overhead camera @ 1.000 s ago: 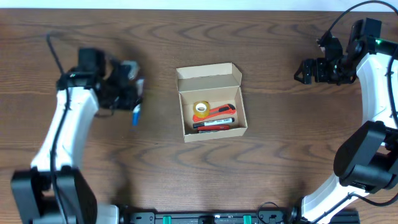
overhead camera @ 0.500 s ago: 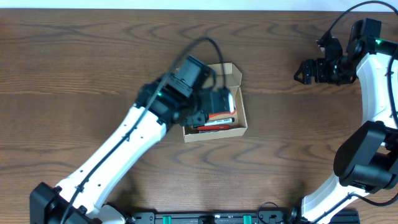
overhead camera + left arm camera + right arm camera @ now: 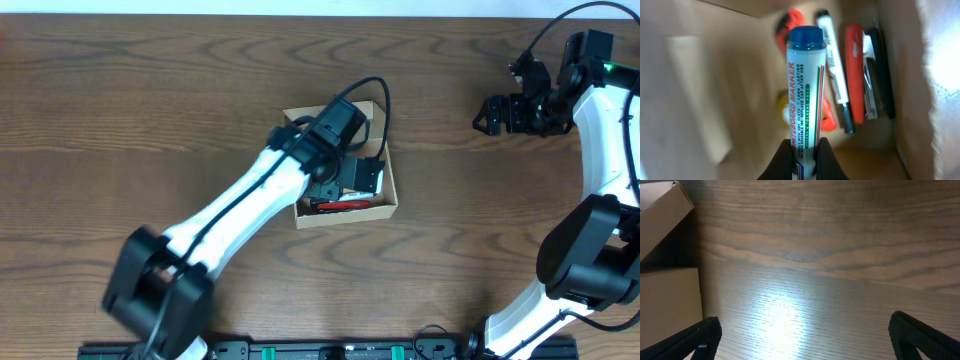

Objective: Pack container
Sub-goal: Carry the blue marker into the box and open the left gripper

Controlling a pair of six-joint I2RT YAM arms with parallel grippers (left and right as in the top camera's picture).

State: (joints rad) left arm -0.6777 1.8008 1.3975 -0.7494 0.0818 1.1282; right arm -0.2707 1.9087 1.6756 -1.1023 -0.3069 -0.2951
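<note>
Jaws of the left gripper (image 3: 805,156) pinch narrowly on the lower end of a white whiteboard marker with a blue cap (image 3: 804,85), which points into the open small tan cardboard box (image 3: 392,195) near the middle of the dark wooden table (image 3: 130,90). Inside the box lie a red-handled cutter (image 3: 855,70), a white pen with a black cap (image 3: 832,65) and a blurred yellow tape roll (image 3: 784,107). Well apart at the table's far right, the right gripper (image 3: 805,340) hangs over bare wood, jaws spread wide.

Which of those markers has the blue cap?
The whiteboard marker gripped in the left end effector. The other marker, lying inside the container, has a black cap.
</note>
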